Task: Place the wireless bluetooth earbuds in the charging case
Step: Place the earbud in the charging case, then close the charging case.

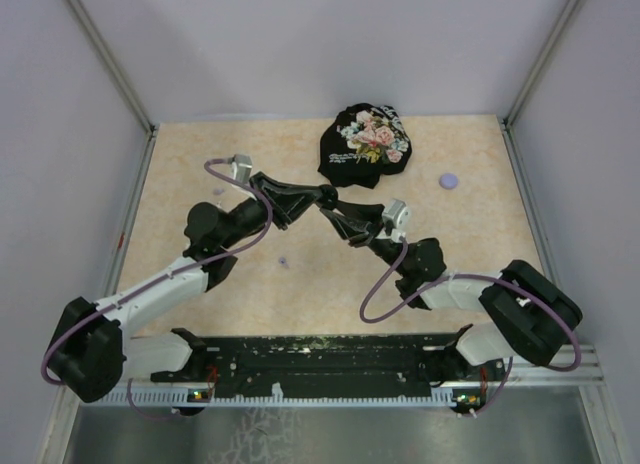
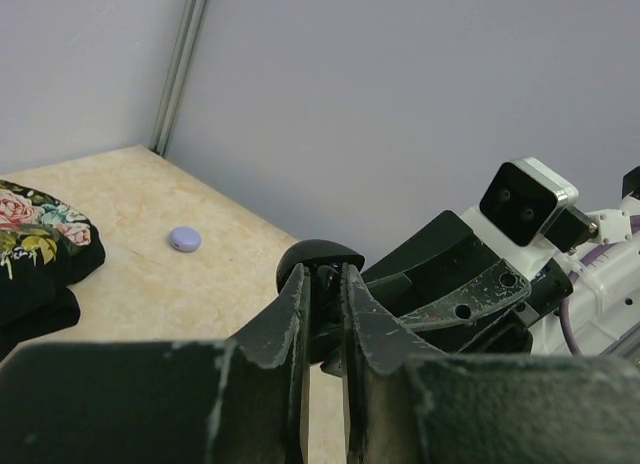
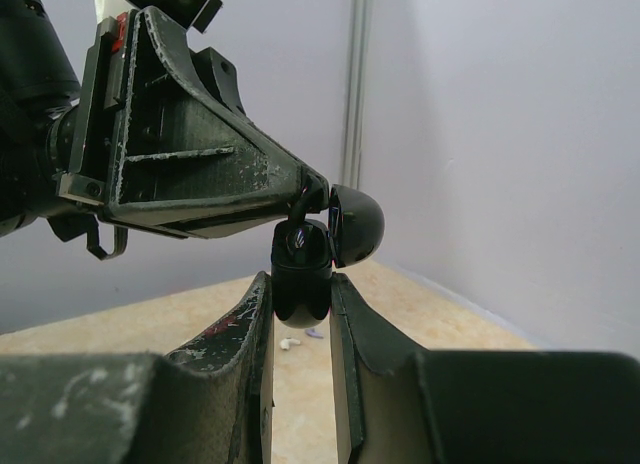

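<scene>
My right gripper [image 3: 300,287] is shut on the black charging case [image 3: 300,276] and holds it above the table, its lid [image 3: 357,224] hinged open. My left gripper [image 2: 322,276] is shut on a black earbud [image 2: 328,281] and its tips meet the case's open top. In the top view the two grippers, left [image 1: 317,195] and right [image 1: 331,206], touch mid-table. A white earbud [image 3: 290,342] and a lavender earbud [image 3: 316,333] lie on the table below. A lavender earbud [image 1: 283,261] also shows in the top view.
A black floral cloth [image 1: 365,144] lies at the back centre and shows in the left wrist view [image 2: 35,244]. A lavender puck [image 1: 449,181] sits to its right, also seen in the left wrist view [image 2: 184,239]. Walls enclose the table.
</scene>
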### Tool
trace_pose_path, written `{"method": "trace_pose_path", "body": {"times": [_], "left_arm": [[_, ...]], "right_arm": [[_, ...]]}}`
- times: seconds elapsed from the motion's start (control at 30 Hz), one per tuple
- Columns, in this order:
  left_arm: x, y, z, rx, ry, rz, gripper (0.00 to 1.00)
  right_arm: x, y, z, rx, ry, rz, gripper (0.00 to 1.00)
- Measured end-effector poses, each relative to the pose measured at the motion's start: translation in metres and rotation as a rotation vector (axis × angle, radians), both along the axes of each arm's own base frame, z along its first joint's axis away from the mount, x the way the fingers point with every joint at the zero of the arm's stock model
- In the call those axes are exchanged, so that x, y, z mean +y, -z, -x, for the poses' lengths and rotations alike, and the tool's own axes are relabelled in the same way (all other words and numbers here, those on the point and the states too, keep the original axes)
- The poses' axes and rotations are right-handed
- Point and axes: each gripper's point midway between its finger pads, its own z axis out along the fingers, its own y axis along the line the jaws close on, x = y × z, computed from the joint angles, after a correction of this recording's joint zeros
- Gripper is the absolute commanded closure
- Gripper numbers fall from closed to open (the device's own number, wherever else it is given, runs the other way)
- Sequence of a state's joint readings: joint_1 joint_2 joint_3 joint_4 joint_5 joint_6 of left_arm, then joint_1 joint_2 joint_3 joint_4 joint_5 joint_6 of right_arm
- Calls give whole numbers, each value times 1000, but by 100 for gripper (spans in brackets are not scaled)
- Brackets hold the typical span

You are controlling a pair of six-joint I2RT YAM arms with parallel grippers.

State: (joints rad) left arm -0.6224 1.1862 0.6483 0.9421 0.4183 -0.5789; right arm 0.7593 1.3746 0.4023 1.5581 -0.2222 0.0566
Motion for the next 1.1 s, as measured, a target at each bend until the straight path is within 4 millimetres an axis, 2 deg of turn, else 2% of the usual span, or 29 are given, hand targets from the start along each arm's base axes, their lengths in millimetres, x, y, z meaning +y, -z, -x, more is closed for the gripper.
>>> {"method": "trace_pose_path", "body": {"times": [0.13, 0.33, 0.7, 0.93, 1.1], "left_arm": [[1, 0, 1, -6, -3, -3, 74], [4, 2, 2, -11, -17, -19, 67], [9, 4, 7, 4, -31, -61, 35], [9, -2, 8, 14, -16, -124, 24], [8, -3, 17, 5, 80, -171, 17]], "right_arm": [[1, 0, 1, -2, -7, 2, 100], [1, -1, 3, -3, -18, 1, 100], [1, -4, 5, -7, -25, -8, 100], [2, -4, 8, -10, -35, -7, 100], [3, -4, 10, -10, -52, -3, 100]]}}
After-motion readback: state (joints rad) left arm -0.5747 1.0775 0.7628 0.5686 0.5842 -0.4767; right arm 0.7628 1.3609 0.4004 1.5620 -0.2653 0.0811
